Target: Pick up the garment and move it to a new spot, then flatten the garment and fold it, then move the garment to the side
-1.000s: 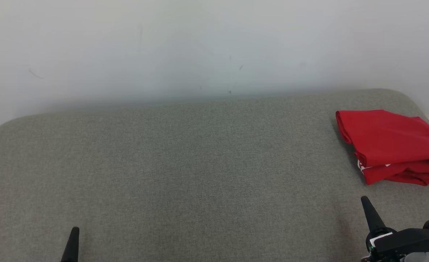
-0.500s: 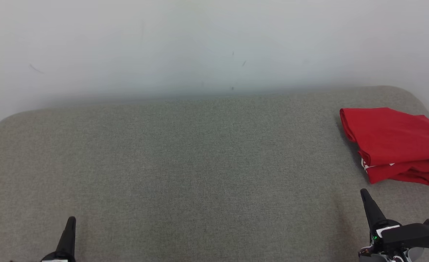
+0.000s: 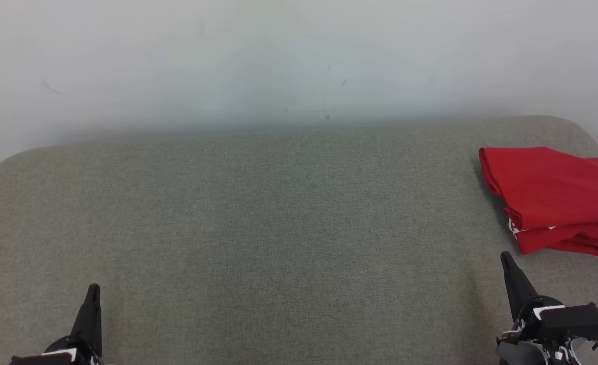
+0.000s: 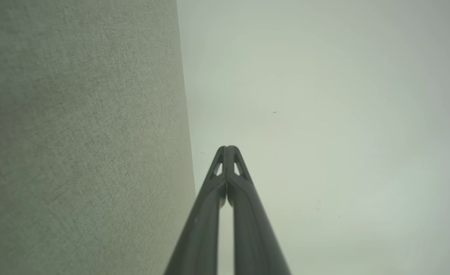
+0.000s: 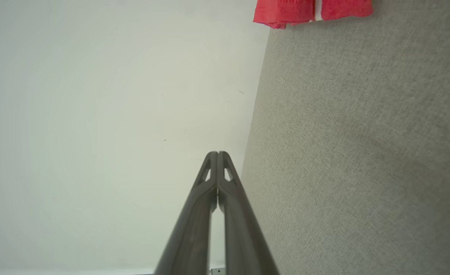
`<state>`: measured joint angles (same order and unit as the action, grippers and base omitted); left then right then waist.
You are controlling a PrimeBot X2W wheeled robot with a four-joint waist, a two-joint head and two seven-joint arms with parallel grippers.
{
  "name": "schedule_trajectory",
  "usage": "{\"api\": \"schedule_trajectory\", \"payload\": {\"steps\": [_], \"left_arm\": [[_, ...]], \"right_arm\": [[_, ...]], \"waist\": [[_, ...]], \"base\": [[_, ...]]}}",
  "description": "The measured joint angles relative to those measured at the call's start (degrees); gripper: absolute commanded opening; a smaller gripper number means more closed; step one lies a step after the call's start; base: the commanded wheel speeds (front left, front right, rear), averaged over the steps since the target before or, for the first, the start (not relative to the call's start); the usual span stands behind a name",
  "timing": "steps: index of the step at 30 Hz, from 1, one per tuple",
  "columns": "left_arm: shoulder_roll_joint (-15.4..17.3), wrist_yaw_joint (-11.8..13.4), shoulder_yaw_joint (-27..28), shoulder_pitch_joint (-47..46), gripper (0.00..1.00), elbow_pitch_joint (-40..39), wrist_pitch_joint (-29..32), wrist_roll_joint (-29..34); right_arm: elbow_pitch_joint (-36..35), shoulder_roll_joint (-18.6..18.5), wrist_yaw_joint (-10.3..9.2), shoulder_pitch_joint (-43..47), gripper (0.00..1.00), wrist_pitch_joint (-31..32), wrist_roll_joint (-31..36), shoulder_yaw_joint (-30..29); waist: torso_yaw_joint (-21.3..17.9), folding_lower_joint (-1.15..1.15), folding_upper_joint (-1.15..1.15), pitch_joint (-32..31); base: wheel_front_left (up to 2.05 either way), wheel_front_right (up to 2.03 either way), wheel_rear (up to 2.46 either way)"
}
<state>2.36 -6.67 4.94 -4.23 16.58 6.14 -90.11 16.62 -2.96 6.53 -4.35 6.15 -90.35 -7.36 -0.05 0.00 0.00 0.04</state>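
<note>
Left pincer (image 3: pixel 93 291) and right pincer (image 3: pixel 505 257): two long, dark grey fingers (image 4: pixel 209 214) each, tapering to a narrow tip, with a small triangular cut-out near each tip. Bases: black housings with white bands; thin pale cables at the right base.

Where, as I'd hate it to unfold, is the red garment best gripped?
Take the garment by the rounded fold on its left edge, coming from the left, probably with the right pincer, nearest though shut. That fold seems to bind every layer; the near edge shows loose stacked hems that could peel apart.
</note>
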Motion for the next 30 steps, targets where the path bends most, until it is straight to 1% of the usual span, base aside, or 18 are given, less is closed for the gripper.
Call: {"api": "schedule_trajectory", "payload": {"steps": [3, 30], "left_arm": [[-0.1, -0.4, 0.2, -0.6, 0.0, 0.3, 0.4, -1.2], [-0.1, -0.4, 0.2, -0.7, 0.0, 0.4, 0.4, -1.2]], "right_arm": [[0.2, 0.3, 0.03, 0.0, 0.0, 0.4, -1.4, -0.2], [0.3, 0.4, 0.1, 0.0, 0.0, 0.4, -1.4, -0.2]], "waist": [[0.1, 0.0, 0.0, 0.1], [0.1, 0.0, 0.0, 0.1]], "base": [[0.0, 0.0, 0.0], [0.0, 0.0, 0.0]]}}
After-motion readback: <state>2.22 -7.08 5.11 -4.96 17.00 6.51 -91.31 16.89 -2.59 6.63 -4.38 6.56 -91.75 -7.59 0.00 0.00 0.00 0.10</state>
